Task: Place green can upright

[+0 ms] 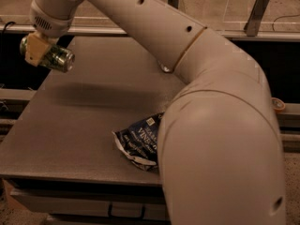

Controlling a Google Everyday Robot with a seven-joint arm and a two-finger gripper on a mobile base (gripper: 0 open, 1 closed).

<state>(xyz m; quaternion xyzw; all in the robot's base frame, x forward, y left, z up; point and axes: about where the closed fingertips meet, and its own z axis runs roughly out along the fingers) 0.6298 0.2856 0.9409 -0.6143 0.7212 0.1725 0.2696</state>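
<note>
Glossy metal can [55,60] in hand [43,54] aloft
</note>
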